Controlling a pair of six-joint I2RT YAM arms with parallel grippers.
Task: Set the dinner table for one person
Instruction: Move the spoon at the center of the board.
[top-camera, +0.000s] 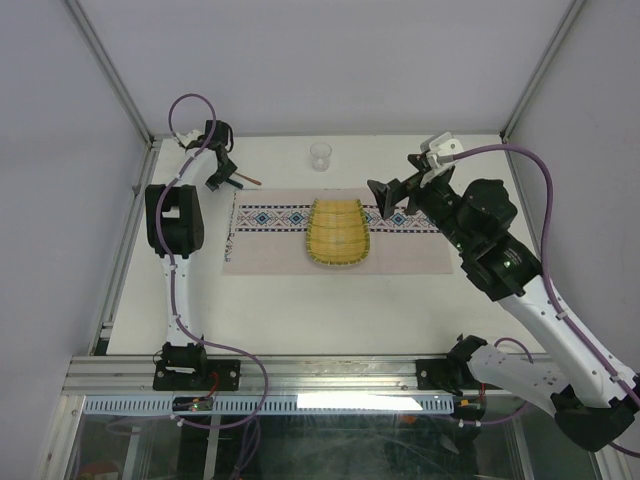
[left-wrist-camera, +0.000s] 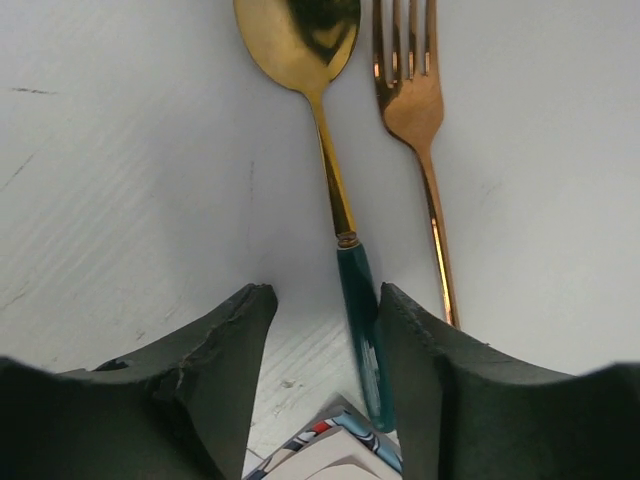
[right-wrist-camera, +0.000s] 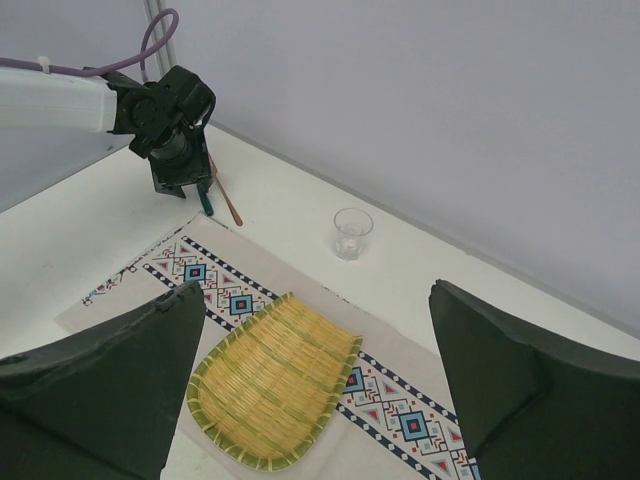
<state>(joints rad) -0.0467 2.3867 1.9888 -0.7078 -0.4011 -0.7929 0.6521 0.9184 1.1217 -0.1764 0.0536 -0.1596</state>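
Observation:
The dinner table (top-camera: 330, 300) is a white tabletop carrying a pale placemat (top-camera: 400, 255) with a patterned band. At the table's far left, a gold spoon (left-wrist-camera: 330, 170) with a teal handle lies beside a copper fork (left-wrist-camera: 425, 150). My left gripper (left-wrist-camera: 325, 300) is lowered over the spoon handle. Its jaws straddle the handle, which rests against the right finger (left-wrist-camera: 420, 340) with a gap on the left side. My right gripper (right-wrist-camera: 315, 300) hangs wide open above the mat, holding nothing, just right of a woven bamboo tray (right-wrist-camera: 270, 385).
A small clear glass (top-camera: 320, 156) stands on the table behind the mat. The bamboo tray (top-camera: 338, 232) lies mid-mat. A corner of the placemat (left-wrist-camera: 340, 445) shows under the left fingers. A metal rail (top-camera: 300, 372) runs along the near edge, and walls enclose the table.

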